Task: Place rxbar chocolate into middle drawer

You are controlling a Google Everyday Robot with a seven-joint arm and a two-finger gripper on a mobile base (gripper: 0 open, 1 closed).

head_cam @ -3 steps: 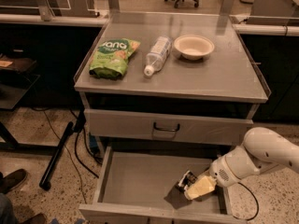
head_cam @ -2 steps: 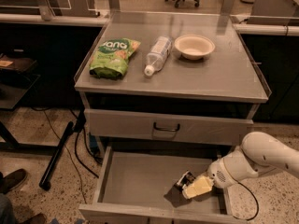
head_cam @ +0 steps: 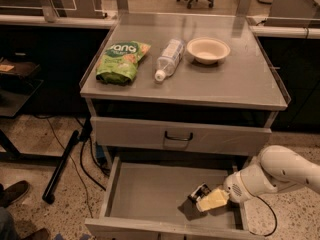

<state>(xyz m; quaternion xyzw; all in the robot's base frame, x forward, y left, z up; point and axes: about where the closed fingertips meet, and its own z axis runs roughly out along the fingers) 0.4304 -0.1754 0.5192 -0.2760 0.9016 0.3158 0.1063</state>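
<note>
Reaching in from the right, the white arm [head_cam: 280, 174] is seen entering the middle drawer [head_cam: 150, 194], which is pulled fully out of the cabinet. The gripper [head_cam: 212, 200] is placed low inside that drawer, at its right end, toward the front wall. Its opening cannot be told, and whether anything is clamped cannot be told either.

The rxbar chocolate [head_cam: 201, 192] is located at the gripper's tip, on its left side and touching it, inside the middle drawer and right of the drawer's centre. Black wrapper and white print are visible. Whether the bar rests on the drawer floor or is lifted off it cannot be told; a dark shadow is cast on the floor just beside it.

Left of the middle drawer, 1 dark shoe [head_cam: 15, 193] and 1 black pole [head_cam: 60, 166] are seen on the speckled floor.

Directly above the middle drawer, 1 grey drawer front [head_cam: 140, 134] with a small black handle [head_cam: 178, 136] is shut.

Higher again, the cabinet top [head_cam: 240, 79] carries 3 items: the green snack bag [head_cam: 121, 61] above the drawer's left part, 1 clear bottle [head_cam: 169, 59] lying on its side above the drawer's middle, and 1 pale bowl [head_cam: 207, 49] upright above its right part. Bag, bottle and bowl are set apart from each other.
</note>
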